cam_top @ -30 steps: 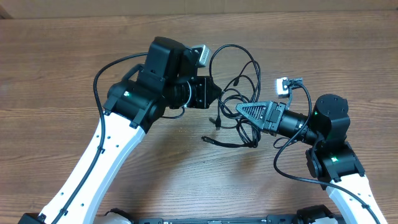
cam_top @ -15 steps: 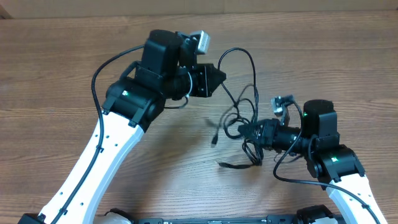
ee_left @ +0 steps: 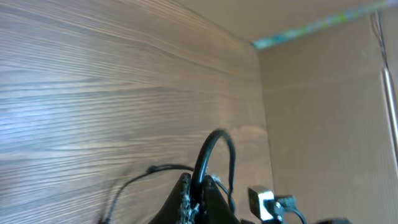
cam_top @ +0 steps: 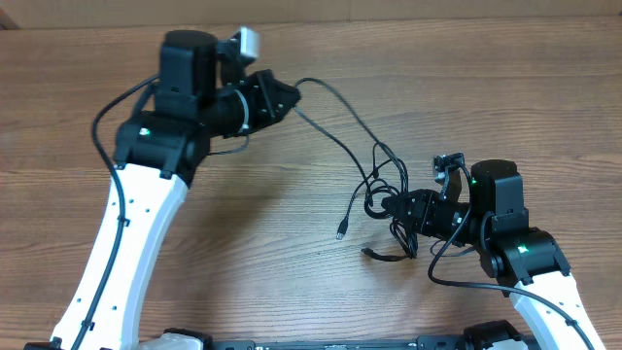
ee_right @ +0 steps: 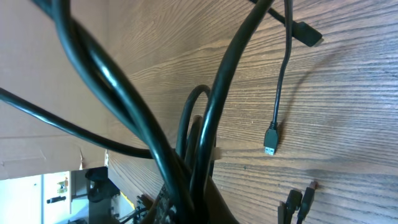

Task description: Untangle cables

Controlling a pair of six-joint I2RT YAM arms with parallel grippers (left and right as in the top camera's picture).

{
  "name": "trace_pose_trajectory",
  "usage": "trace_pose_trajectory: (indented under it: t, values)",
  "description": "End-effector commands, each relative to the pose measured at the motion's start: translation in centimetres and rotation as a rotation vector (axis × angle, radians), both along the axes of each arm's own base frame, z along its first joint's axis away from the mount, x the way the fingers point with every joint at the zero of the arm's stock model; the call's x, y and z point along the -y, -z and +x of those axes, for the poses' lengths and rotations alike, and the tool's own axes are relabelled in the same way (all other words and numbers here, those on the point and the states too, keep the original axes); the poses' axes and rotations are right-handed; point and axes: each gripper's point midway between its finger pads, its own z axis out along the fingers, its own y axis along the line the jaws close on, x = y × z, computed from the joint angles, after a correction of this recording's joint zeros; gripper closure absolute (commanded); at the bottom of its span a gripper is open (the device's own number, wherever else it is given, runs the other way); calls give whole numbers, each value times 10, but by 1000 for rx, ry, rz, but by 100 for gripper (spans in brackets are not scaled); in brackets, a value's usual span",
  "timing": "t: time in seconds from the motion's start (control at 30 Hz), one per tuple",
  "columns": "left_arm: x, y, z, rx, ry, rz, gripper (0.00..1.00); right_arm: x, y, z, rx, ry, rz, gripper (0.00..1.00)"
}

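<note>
Cables [cam_top: 379, 180], apparently mid pull-apart: left gripper [cam_top: 289, 97] clamped on one strand [cam_top: 335, 136], right gripper [cam_top: 397, 207] clamped on the tangle [cam_top: 400, 233] at its tips; next likely needs a wider spread.

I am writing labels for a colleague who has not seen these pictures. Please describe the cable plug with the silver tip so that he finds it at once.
On the wooden table, find the tangle of black cables held in the right gripper. One thin cord leaves its left side and ends in the plug. Unlike the black end nearer the gripper, it has a silver tip.
</note>
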Motion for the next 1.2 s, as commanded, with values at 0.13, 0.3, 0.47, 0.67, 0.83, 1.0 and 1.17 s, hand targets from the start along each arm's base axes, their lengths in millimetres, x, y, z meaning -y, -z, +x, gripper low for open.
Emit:
trace_pose_trajectory:
  t: [0.13,0.3,0.47,0.67,0.83,1.0,1.17]
  values:
    - [-55,11,12,-74,-175,44,96,3,-1,3,19,12,-18,96]
    - [-73,14,19,-71,-246,73,96,3,-1,2,17,11,-17,96]
    - [-86,18,23,-82,-311,99,84,3,1,1,7,11,-19,96]
    - [-87,36,6,-135,-252,176,0,-2,-3,-2,4,-14,12,96]
    - [-67,42,-21,-86,4,229,0,-21,-31,-6,78,-127,141,96]
    - [-23,28,-63,23,369,119,0,-31,-65,2,152,-150,261,96]
    - [3,13,-84,34,486,-1,0,-41,-105,3,273,-225,374,96]
